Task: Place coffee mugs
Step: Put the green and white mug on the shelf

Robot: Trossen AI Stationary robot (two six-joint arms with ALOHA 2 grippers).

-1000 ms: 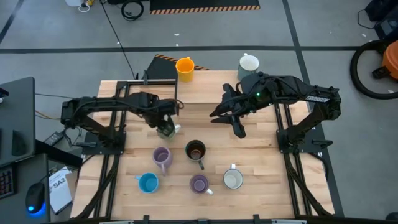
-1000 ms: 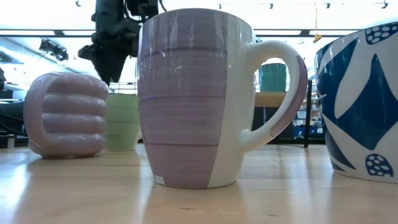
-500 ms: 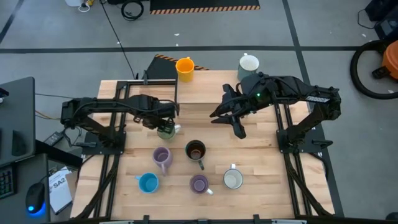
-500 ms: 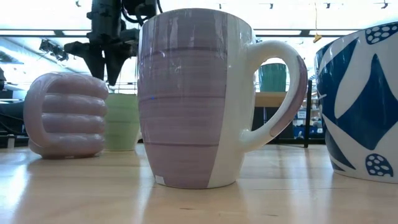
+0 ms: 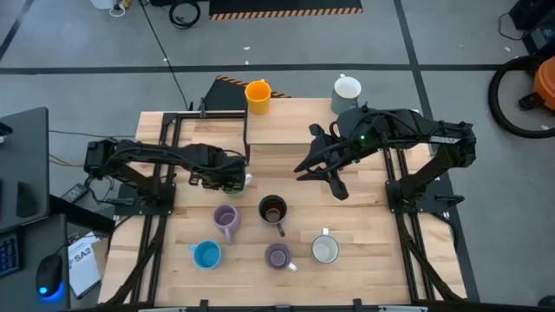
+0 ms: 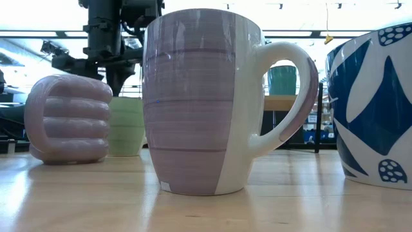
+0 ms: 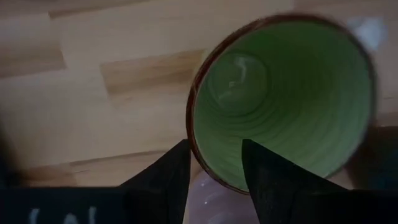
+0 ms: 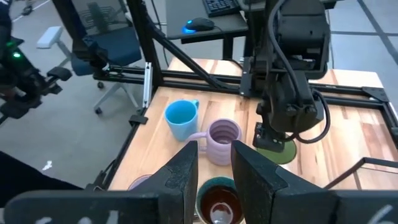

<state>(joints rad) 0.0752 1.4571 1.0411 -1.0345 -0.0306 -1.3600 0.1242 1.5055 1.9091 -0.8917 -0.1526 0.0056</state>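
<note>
Left gripper [image 7: 214, 163] astride green mug [image 7: 283, 99] rim
Overhead, arm hides mug; wrist shows fingers apart, rim between; right gripper [image 5: 323, 177] parted, aloft.

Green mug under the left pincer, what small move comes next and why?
Probably close the left pincer on the green mug: one finger sits inside the rim and the other outside, not yet pinching, with the mug upright on the table.

Two mugs [image 5: 257, 94] stand at the tabletop's [image 5: 286, 130] far edge; three mugs [image 5: 277, 255] near the front edge, three [image 5: 273, 210] mid-table
</note>
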